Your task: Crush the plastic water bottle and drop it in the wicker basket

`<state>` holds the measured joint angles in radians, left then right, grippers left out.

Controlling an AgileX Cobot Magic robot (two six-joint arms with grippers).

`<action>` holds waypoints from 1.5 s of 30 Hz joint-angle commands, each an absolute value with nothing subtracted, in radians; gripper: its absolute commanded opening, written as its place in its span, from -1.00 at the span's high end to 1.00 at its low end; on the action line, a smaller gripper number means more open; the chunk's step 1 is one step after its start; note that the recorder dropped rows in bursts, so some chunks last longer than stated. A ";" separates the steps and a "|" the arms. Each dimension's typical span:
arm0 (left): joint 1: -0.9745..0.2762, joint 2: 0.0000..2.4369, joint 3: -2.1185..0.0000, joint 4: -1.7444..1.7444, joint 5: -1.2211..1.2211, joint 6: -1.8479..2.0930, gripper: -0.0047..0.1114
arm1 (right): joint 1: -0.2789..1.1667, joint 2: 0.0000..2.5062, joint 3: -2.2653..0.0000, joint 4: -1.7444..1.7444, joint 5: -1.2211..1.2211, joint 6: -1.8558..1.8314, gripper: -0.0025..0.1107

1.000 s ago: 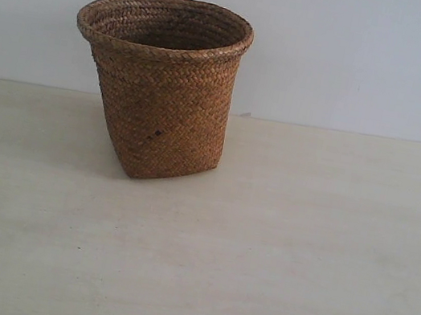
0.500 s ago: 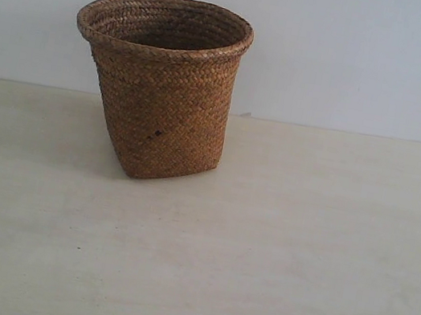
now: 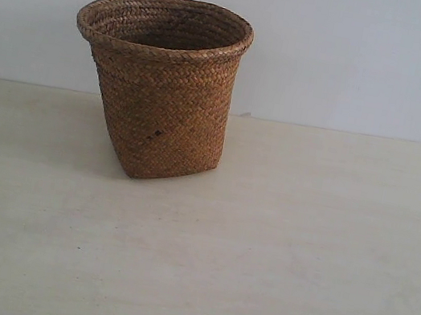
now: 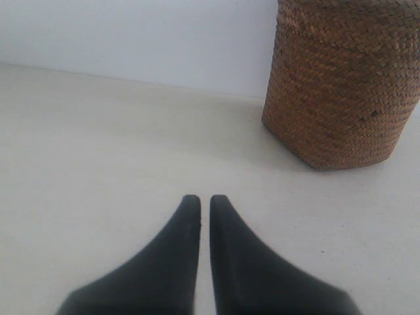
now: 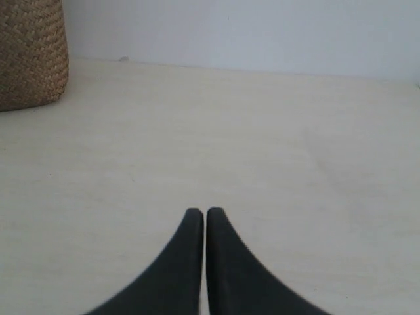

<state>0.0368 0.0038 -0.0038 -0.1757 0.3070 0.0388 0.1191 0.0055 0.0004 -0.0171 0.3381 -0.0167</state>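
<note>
We see the basket [image 3: 161, 92] upright near the back edge of the desk [image 3: 301, 247], left of middle. Our left gripper [image 4: 199, 200] and right gripper [image 5: 197, 213] both have fingers pressed together.

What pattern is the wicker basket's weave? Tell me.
Brown herringbone on the wicker basket, clearest in the left wrist view.

Rough woven wicker basket [image 3: 161, 92]; smooth matt pale table [image 3: 298, 263].
</note>
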 commanded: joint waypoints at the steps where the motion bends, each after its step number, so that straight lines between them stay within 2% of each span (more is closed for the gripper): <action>1: 0.040 0.000 0.000 -0.176 0.308 0.046 0.84 | 0.123 0.000 0.000 0.006 0.338 -0.040 0.96; 36: 0.040 0.000 0.000 -0.176 0.308 0.046 0.84 | 0.123 0.000 0.000 -0.011 0.335 -0.026 0.96; 45: 0.040 0.000 0.000 -0.176 0.308 0.046 0.84 | 0.079 0.000 0.000 -0.009 0.335 -0.026 0.96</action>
<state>0.0368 0.0038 -0.0038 -0.1757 0.3070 0.0388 0.0873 0.0055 0.0004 0.0000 0.3381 -0.0257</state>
